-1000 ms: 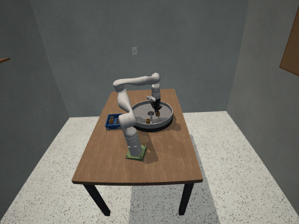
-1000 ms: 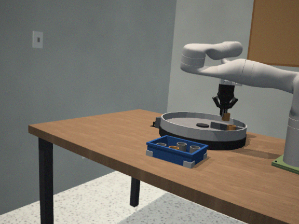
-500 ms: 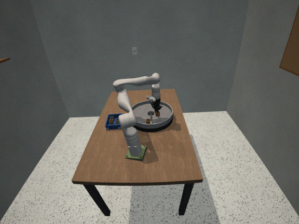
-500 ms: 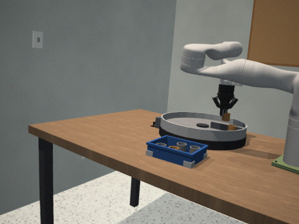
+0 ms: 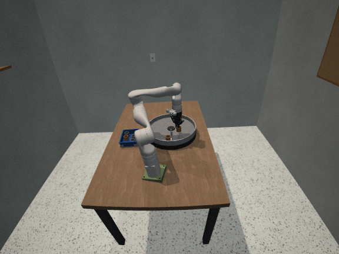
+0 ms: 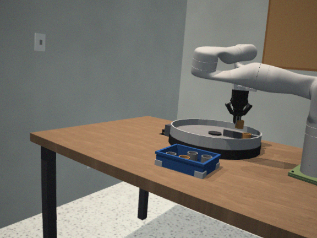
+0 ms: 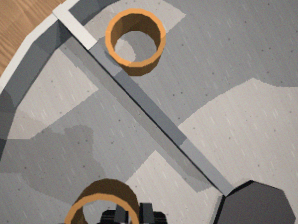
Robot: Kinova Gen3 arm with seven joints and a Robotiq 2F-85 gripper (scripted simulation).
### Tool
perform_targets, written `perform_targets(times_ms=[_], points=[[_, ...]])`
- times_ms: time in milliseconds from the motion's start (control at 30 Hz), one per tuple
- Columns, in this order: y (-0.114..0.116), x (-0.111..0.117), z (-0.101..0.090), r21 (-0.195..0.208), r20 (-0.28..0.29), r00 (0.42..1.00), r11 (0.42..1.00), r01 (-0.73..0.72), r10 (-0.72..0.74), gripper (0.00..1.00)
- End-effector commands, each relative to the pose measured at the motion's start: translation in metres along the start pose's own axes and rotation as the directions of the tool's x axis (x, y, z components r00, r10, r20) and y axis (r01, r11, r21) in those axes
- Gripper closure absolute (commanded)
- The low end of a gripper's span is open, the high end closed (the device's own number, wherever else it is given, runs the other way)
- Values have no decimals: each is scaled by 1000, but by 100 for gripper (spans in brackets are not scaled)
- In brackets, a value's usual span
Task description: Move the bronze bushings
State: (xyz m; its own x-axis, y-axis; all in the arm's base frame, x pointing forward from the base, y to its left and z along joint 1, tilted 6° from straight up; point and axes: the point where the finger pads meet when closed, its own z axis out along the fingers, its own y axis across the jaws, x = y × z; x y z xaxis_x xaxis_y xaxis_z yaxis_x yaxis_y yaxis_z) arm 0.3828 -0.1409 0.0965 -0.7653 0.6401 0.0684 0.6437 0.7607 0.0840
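The held bronze bushing [image 5: 179, 129] [image 6: 239, 124] [image 7: 105, 187] points open end up, its long axis close to vertical, above the disc [image 5: 160, 126] [image 6: 192, 129] [image 7: 225, 130] and apart from it. The fingers [image 5: 178, 126] [image 6: 238, 119] are narrow, pinching its wall with one tip inside the bore. Across the divider [image 5: 172, 135] [image 6: 232, 134] [image 7: 150, 110], the placed bronze bushing [image 5: 168, 137] [image 6: 246, 135] [image 7: 135, 70] stands upright on the disc, axis vertical, clear of the dark hub [image 5: 170, 128] [image 6: 214, 133] [image 7: 257, 205]. The wooden counter [image 5: 118, 182] [image 6: 110, 138] has the turntable [image 5: 170, 143] [image 6: 214, 141] nearer its right edge and the arm's green base [image 5: 146, 178] [image 6: 295, 172] toward its near edge. Beneath is a pale speckled floor [image 5: 59, 176] [image 6: 82, 201]; on the grey wall [image 5: 103, 59] [image 6: 96, 69] is a light switch plate [image 5: 152, 57] [image 6: 39, 42]. By the counter's left edge, the blue crate [image 5: 129, 144] [image 6: 179, 164] contains one upright bronze bushing [image 5: 126, 138] [image 6: 184, 157] and three upright steel bushings [image 5: 126, 133] [image 6: 192, 155], open ends up.
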Motion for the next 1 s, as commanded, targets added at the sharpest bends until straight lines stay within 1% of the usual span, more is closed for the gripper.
perform_targets(times_ms=[0, 233, 633, 967], points=[[0, -1, 2, 1, 6, 1000, 1000, 11, -11, 100], [0, -1, 5, 1, 6, 1000, 1000, 11, -11, 100], [0, -1, 25, 1, 6, 1000, 1000, 11, -11, 100], [1, -1, 32, 1, 6, 1000, 1000, 11, -11, 100]])
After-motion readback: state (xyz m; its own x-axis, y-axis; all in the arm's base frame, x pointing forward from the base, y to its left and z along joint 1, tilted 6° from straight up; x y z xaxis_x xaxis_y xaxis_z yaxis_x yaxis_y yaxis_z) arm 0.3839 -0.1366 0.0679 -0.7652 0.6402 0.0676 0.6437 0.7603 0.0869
